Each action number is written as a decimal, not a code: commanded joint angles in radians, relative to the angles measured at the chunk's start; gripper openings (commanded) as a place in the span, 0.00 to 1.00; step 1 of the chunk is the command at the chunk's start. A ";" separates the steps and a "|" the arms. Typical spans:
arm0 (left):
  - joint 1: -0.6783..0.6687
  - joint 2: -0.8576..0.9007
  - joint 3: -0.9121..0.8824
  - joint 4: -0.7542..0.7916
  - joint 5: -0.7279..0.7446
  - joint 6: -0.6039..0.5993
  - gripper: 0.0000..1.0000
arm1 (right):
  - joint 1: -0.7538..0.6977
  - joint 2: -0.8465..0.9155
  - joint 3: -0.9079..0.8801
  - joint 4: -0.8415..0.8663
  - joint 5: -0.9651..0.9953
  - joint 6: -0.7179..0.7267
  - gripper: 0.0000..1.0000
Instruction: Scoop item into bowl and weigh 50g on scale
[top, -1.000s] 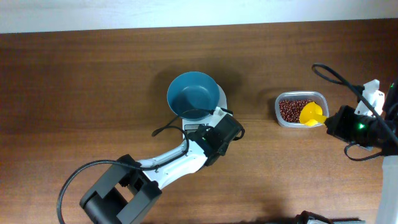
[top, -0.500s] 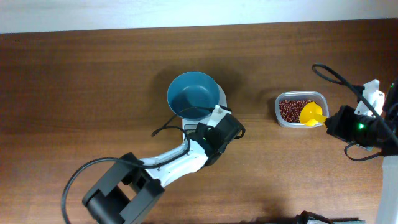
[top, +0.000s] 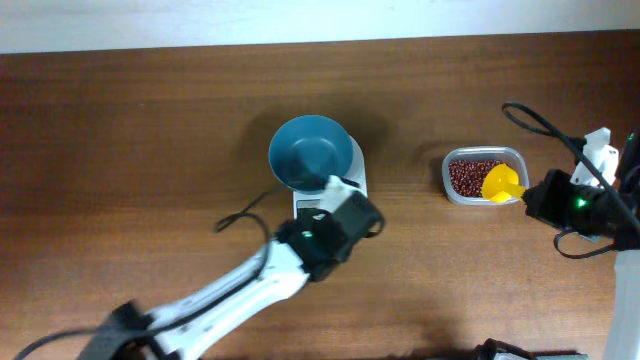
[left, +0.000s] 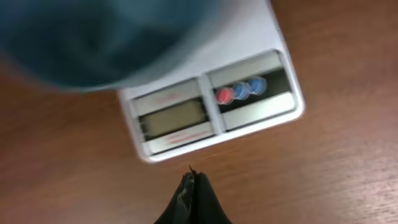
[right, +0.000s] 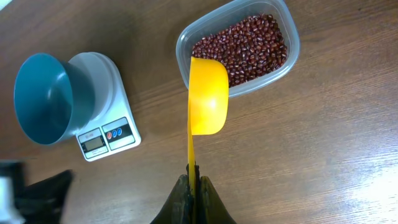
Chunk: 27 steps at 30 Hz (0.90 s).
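Beans (top: 468, 175): all in the clear container (top: 447, 182) at the right of the counter (top: 150, 120), well apart from the bowl. Small dark red-brown ovals, loose pile covering the bottom, dry & free-running by the look; should scoop easily but prob. spill if tipped fast.

Progress: early, judging by how things lie. Bowl (top: 310, 150) is teal, smooth and bare inside, no beans in it yet, & already sits on the scale (top: 359, 172), overhanging it. Scale is white w/ a grey display (left: 173, 116) & red/blue buttons (left: 239, 92); the readout is too blurred to read, so can't tell if it's on or zeroed.

Left to do: fill the scoop, carry, tip into bowl, repeat to 50 g.

Yellow scoop (right: 208, 93) is empty & sits over the container's near edge; touching or not, can't tell. Right tool (right: 194, 182) pinches its handle. Left tool (left: 193, 190) is pressed together w/ nothing in it, tip just in front of the scale.
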 joint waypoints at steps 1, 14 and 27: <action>0.104 -0.043 0.013 -0.050 -0.034 -0.123 0.00 | -0.006 0.000 0.006 -0.001 -0.017 -0.005 0.04; 0.536 -0.016 0.012 0.010 0.046 -0.273 0.00 | -0.006 0.000 0.006 -0.002 -0.017 -0.005 0.04; 0.627 0.218 0.012 0.484 0.385 -0.172 0.00 | -0.006 0.000 0.006 -0.002 -0.017 -0.005 0.04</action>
